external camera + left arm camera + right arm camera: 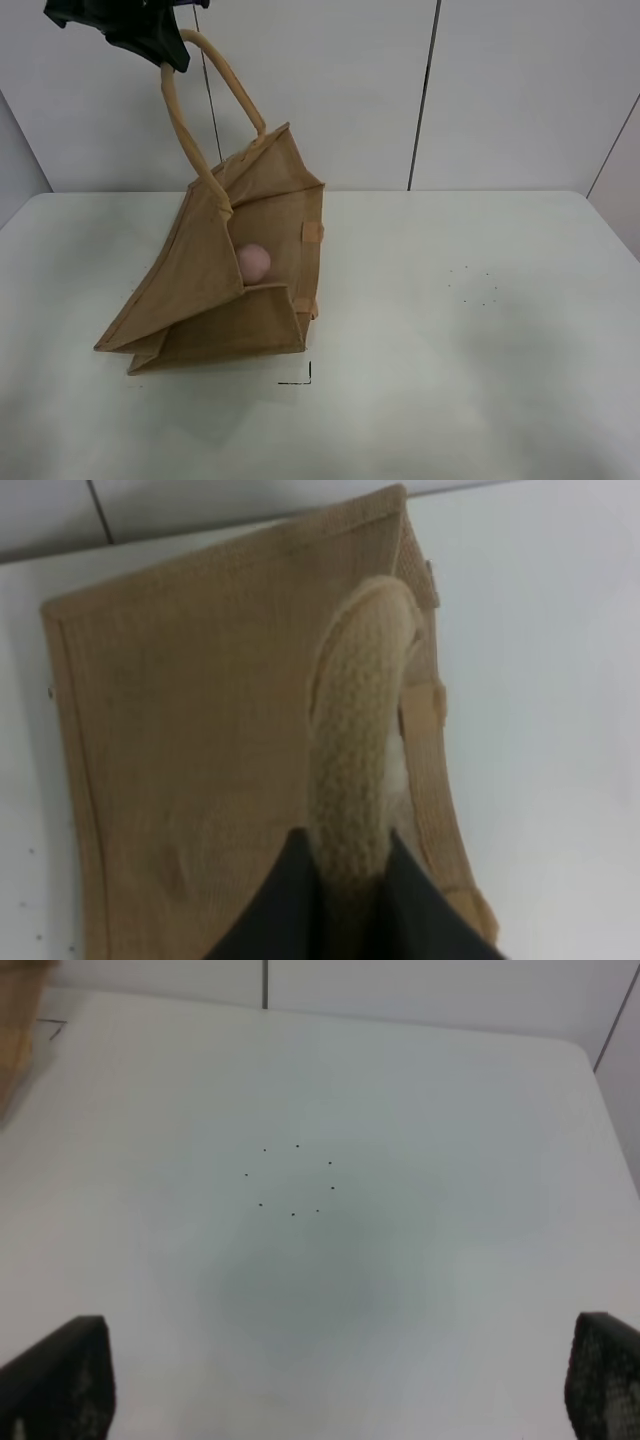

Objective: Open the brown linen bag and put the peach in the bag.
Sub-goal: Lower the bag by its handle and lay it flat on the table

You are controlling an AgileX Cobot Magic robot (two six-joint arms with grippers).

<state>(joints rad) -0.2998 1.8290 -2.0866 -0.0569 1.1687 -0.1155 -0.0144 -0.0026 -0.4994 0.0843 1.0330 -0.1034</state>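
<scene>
1 peach [253, 262] in bag [200, 290], L tool [172, 52] – handle [355, 740]

Tan coarse-woven bag [215, 290], dusty-pink peach [253, 261], white table [480, 380]

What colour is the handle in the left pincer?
Light tan handle, rope-like weave, paler than the bag; best in left wrist view.

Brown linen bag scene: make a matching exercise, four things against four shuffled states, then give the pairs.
Things:
1. peach
2. brown linen bag
3. left gripper
4. right gripper

States:
A. open above the table
B. shut on a loop handle
C. lying inside the bag
D. tilted, partly lifted

Pairs: 1-C, 2-D, 3-B, 4-A
</scene>
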